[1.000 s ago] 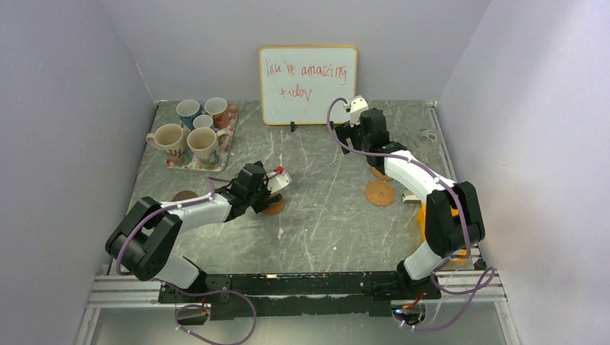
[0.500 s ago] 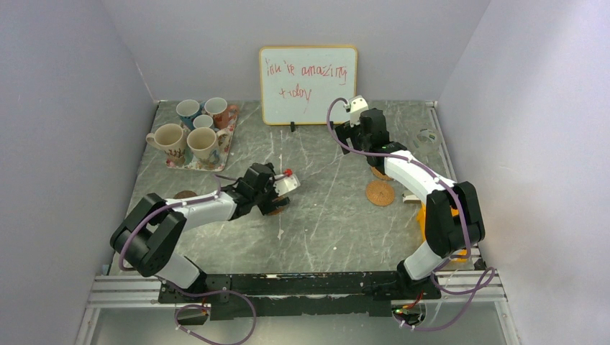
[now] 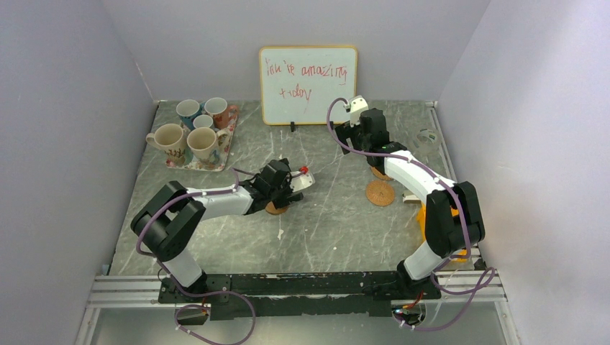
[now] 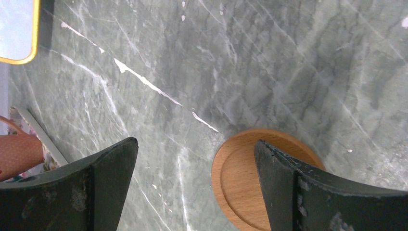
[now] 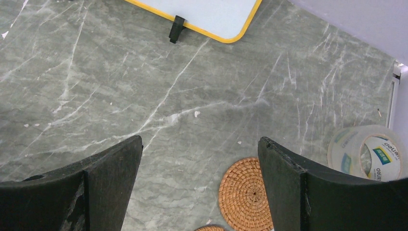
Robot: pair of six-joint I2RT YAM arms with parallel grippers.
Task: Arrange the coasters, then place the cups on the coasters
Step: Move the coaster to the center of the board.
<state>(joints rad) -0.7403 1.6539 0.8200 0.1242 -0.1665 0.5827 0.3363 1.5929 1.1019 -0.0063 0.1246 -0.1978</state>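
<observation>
Even soft overhead light, faint shadows, sharp focus

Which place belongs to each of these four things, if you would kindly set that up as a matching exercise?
Things:
1. cups
2. whiteboard
3. tape roll
4. smooth wooden coaster

Places:
A. beneath the open left claw, mid-table
B. lying flat at the far right
C. on the floral tray, far left corner
D. standing upright at the back

Pairs: 1-C, 2-D, 3-B, 4-A
</observation>
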